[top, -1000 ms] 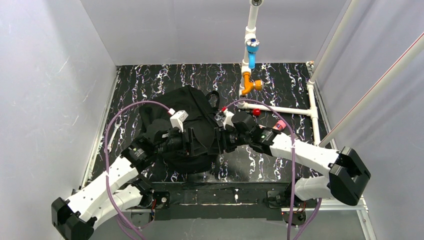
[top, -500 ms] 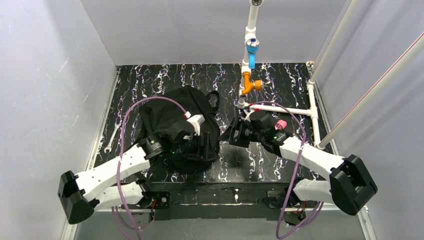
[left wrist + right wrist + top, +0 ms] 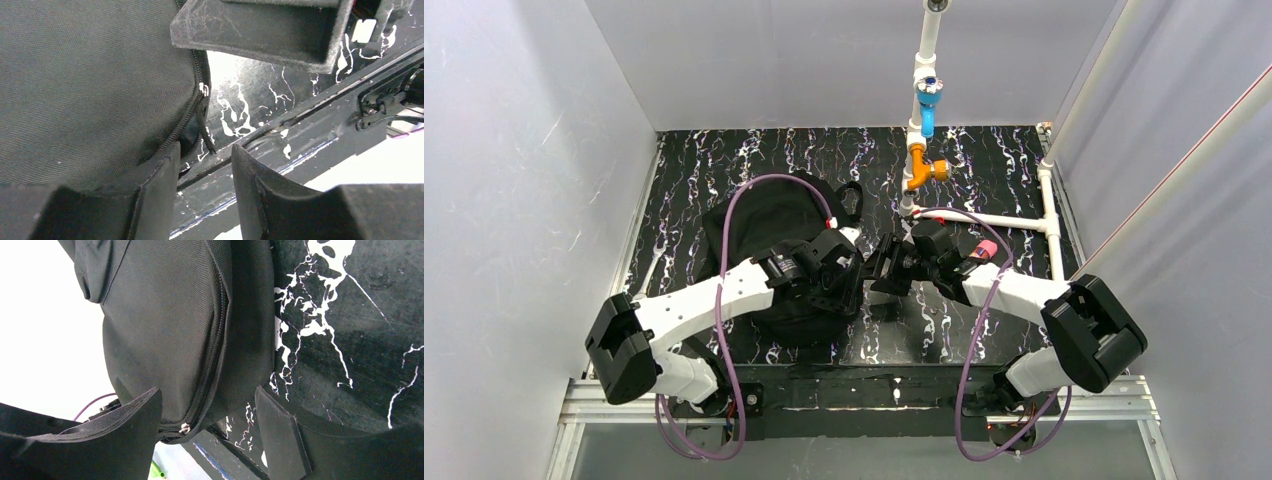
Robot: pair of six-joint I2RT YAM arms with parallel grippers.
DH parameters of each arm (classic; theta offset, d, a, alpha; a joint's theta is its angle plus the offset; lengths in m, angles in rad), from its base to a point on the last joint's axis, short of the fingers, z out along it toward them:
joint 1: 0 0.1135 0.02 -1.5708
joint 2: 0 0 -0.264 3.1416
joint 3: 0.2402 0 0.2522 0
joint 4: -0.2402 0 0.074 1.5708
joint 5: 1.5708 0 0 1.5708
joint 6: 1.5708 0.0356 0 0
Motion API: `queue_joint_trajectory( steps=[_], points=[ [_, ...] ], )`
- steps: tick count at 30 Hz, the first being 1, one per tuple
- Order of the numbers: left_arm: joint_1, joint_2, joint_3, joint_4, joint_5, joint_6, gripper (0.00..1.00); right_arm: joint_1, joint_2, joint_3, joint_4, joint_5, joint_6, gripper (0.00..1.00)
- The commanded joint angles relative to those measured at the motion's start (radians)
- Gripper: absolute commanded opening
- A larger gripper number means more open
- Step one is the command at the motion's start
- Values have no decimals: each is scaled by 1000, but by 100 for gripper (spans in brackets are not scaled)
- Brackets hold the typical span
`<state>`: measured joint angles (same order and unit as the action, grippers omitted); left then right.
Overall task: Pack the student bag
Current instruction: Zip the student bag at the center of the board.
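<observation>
Black white-veined table (image 3: 724, 160) inside pale walls (image 3: 824, 60); left tool (image 3: 205, 150) and right tool (image 3: 209, 392) stand parted, empty, at the student bag (image 3: 764, 215).

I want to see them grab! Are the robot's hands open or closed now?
Left gripper: open, holding nothing.
Right gripper: open, holding nothing.
</observation>
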<state>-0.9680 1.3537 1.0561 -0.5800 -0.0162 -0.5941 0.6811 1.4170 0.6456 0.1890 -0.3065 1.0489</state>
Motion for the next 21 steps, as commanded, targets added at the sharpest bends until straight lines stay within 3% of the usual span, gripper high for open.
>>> queue_joint_trajectory(
  steps=[1, 6, 9, 12, 15, 19, 21],
  points=[
    [-8, -8, 46, -35, -76, 51, 40, 7, 14, 42, 83, -27, 3, 73],
    [-8, 56, 88, -29, -68, 79, 36, 24, 19, 57, 59, -11, -32, 70],
    [-8, 83, 105, -6, -77, 103, 26, 39, 35, 69, 55, -3, -43, 67],
    [-8, 89, 108, -23, -64, 115, 0, 58, 54, 67, 78, 10, -13, 59],
    [-8, 29, 66, -23, -73, 129, 0, 80, 57, 49, 109, 50, 36, 49],
    [-7, -14, 28, -50, -84, 109, 0, 93, 63, 11, 212, 58, 98, 6],
    [-8, -54, -3, -78, -119, 70, 0, 88, 52, -14, 237, 77, 127, 1]
  ],
)
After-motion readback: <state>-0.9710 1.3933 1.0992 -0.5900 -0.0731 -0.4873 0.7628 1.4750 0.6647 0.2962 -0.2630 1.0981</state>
